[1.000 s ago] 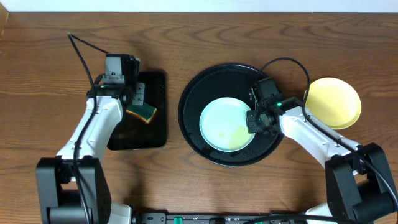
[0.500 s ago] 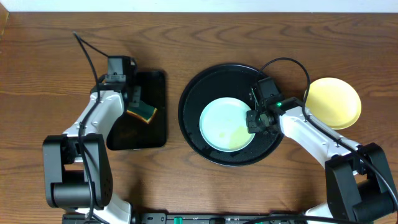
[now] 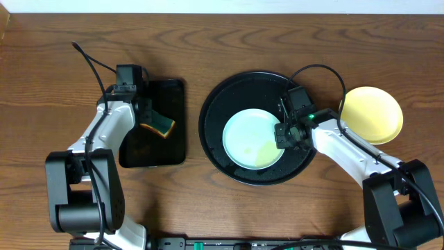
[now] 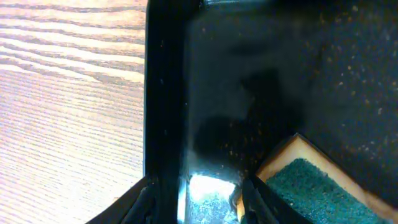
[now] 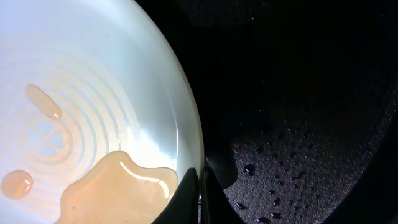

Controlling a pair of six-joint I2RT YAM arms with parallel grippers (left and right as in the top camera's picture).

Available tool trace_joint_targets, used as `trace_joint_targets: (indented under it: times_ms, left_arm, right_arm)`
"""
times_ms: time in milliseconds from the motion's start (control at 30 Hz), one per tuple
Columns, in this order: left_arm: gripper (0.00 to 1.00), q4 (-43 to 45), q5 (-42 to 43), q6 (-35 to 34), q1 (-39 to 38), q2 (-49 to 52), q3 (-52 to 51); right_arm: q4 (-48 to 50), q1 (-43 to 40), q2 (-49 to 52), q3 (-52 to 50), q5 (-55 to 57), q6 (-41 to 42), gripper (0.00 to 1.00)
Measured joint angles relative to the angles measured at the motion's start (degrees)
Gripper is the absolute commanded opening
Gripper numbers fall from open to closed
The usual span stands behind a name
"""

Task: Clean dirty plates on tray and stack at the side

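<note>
A pale mint-blue plate [image 3: 251, 137] lies in the round black tray [image 3: 218, 104] and holds a pale brown puddle [image 5: 118, 180]. My right gripper [image 3: 283, 135] is shut on this plate's right rim; the right wrist view shows the fingers [image 5: 200, 190] pinched on the edge of the plate [image 5: 93, 81]. A pale yellow plate [image 3: 373, 114] lies on the table to the right of the tray. A second mint-blue plate does not show. My left gripper [image 3: 142, 114] is open and empty over the left edge of a rectangular black tray [image 3: 173, 149].
A yellow-and-green sponge [image 3: 159, 125] lies in the rectangular tray, just right of my left fingers [image 4: 198, 200] and the sponge [image 4: 311, 186] is not held. Water drops dot the round tray's floor [image 5: 298, 168]. Bare wooden table [image 4: 68, 106] surrounds both trays.
My left arm has shifted a little to the left, away from the sponge. The right arm and the plate have not moved.
</note>
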Motion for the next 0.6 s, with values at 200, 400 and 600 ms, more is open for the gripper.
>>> trace_joint_targets:
  times_ms: [200,400,600]
  left_arm:
    - [0.44,-1.01,0.09,-0.39,0.00,-0.39,0.00]
    - [0.44,-3.63,0.15,-1.68,0.00,-0.44,-0.02]
    - [0.44,-7.65,0.15,-3.67,0.00,-0.44,-0.07]
  right_arm:
    - [-0.02,0.00,0.00,0.00,0.04,-0.02,0.01]
    - [-0.04,0.00,0.00,0.00,0.07,0.00,0.01]
    - [-0.17,0.00,0.00,0.00,0.11,0.00,0.01]
